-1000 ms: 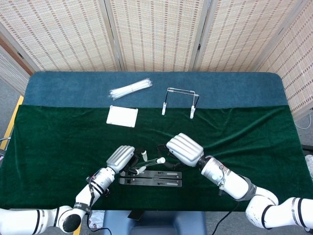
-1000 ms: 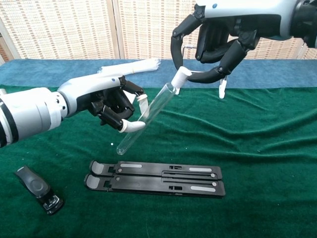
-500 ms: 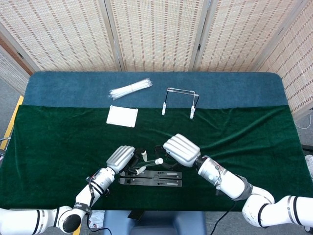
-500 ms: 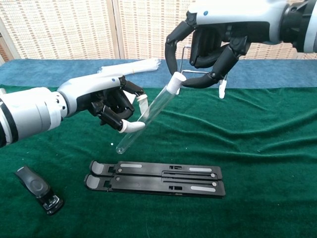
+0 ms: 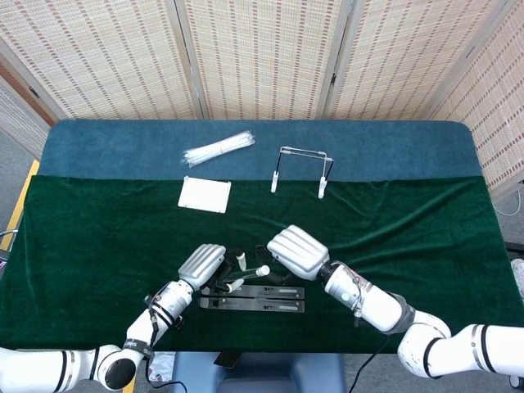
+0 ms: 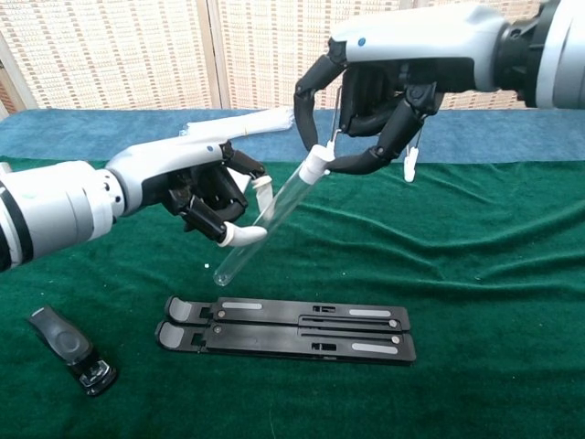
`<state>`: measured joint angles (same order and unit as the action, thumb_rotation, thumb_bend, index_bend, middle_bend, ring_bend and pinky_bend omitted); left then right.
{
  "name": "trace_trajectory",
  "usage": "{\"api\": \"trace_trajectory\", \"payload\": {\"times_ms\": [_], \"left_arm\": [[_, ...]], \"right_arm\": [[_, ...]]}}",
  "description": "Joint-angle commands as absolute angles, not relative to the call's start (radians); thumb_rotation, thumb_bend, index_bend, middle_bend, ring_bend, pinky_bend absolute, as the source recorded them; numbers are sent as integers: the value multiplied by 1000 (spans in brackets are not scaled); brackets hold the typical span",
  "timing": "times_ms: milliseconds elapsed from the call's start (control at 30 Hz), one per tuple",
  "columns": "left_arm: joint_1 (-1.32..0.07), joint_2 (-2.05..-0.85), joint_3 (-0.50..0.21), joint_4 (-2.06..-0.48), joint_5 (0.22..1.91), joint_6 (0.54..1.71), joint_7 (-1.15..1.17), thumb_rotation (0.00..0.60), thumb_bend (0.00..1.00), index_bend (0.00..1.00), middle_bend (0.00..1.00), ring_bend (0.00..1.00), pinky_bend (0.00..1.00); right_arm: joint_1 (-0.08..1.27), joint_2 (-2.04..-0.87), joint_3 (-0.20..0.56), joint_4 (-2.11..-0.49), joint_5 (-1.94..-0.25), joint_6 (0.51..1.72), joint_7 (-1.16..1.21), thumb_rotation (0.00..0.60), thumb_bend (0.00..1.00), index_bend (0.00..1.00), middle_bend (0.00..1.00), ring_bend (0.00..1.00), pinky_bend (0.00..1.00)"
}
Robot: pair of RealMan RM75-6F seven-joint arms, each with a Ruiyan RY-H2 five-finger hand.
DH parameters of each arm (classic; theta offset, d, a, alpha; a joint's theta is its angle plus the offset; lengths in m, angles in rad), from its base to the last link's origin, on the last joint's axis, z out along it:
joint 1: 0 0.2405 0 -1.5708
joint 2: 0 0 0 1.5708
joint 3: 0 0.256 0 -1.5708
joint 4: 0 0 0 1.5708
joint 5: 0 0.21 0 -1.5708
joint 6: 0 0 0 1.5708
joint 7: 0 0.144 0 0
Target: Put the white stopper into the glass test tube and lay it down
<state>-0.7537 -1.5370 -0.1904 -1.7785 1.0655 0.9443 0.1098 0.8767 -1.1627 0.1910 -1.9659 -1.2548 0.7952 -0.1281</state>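
My left hand [image 6: 206,192] [image 5: 201,264] holds a clear glass test tube [image 6: 267,222] tilted, mouth up to the right, above the green cloth. A white stopper [image 6: 314,165] [image 5: 264,269] sits at the tube's mouth, pinched by my right hand [image 6: 366,110] [image 5: 296,251], which arches over it from the upper right. Whether the stopper is seated inside the mouth I cannot tell. In the head view both hands meet near the table's front edge and the tube is mostly hidden.
A black folded stand [image 6: 288,329] [image 5: 254,298] lies under the hands. A small black clip [image 6: 71,349] rests at the front left. Further back are a bundle of tubes [image 5: 218,148], a white pad [image 5: 204,195] and a wire rack [image 5: 302,170].
My right hand has moved left and down, keeping the stopper at the tube's mouth. The left hand and the tube have stayed still.
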Motion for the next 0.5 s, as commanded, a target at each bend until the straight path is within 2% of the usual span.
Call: {"api": "trace_trajectory", "payload": {"times_ms": [33,200,267,333,433,500], "left_arm": [[-754,-1537,-190,-1778,1064,944,111,600,474,677,895,803,798],[-753,-1535,-188,-1776,1061,945,111,600,476,677,894,803,798],[-753,-1536,-186,-1773,1060,945,110,600,476,677,895,802,798],[-753,-1537,-185,-1769,1059,945,111,600,476,677,895,803,798],[-755,-1540,-184,-1765,1054,943,114,600,476,677,895,802,798],[-758,-1543,-185,-1763,1052,943,119,600,477,677,895,803,798]], "right_arm": [[884,-1171,190,-1963,-1245,793,-139,600,637,690,1000,1000,1000],[889,-1179,188,-1960,-1234,798,-149,600,637,691,1000,1000,1000],[887,-1182,187,-1958,-1237,804,-148,600,637,661,1000,1000,1000],[886,-1183,185,-1955,-1240,806,-146,600,637,571,1000,1000,1000],[883,-1187,182,-1952,-1239,811,-143,600,637,383,1000,1000,1000],[882,-1190,180,-1952,-1238,812,-137,600,595,257,1000,1000,1000]]}}
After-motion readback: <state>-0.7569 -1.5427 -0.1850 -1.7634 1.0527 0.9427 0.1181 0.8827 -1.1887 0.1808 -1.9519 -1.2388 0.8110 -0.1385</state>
